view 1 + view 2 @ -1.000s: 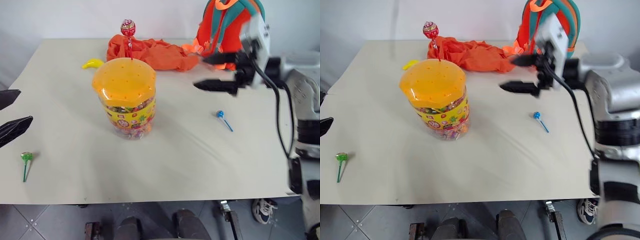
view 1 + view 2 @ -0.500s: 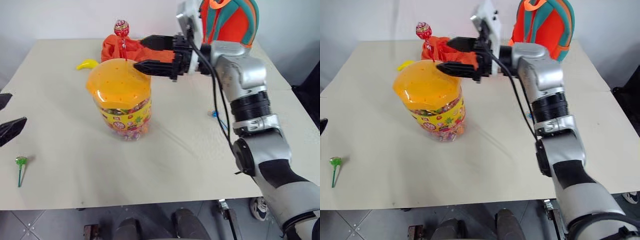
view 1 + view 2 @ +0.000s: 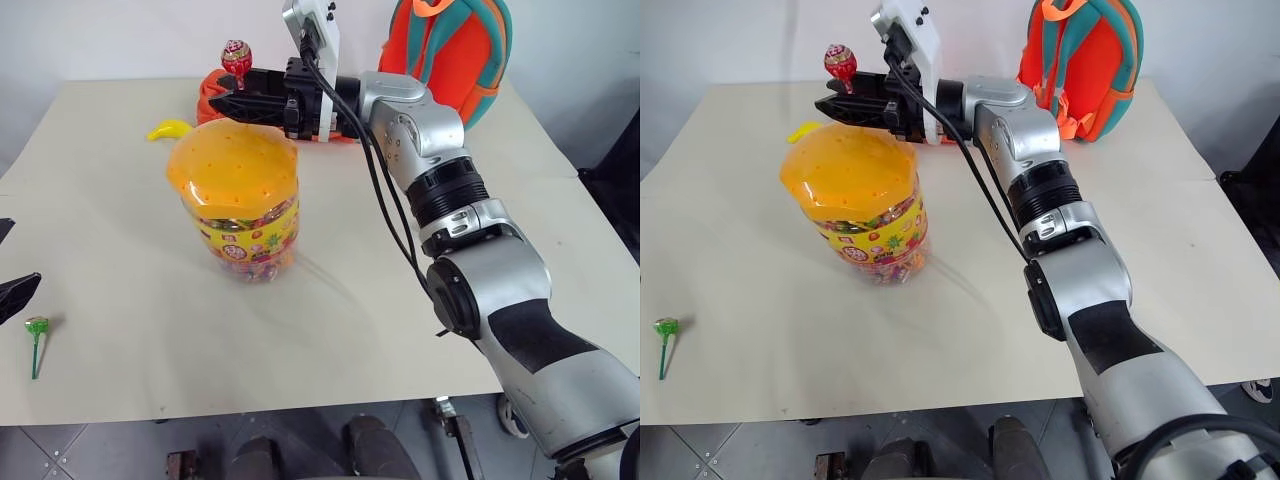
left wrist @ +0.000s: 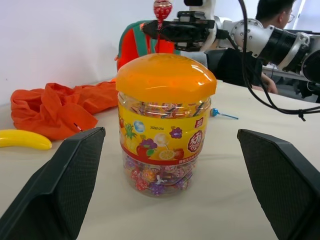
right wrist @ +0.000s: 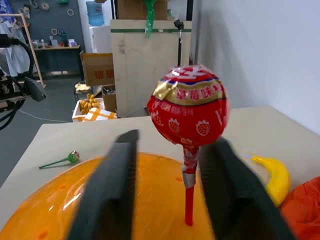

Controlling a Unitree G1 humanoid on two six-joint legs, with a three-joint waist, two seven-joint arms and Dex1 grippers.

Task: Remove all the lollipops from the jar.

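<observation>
Clearly light and stiff-stemmed, the red lollipop (image 5: 189,112) wants a stick-grasp from the right tool (image 3: 228,103), fingers (image 5: 107,192) bracketing it, contact unclear.

The right arm (image 3: 450,200) is showing silver-grey rounded shells with black ribbed joint bands, a black patch on the upper segment, and a black cable (image 3: 385,190) looping along it. A white camera block (image 3: 312,30) is sitting above the right gripper (image 3: 228,103), its fingers matte black.
</observation>
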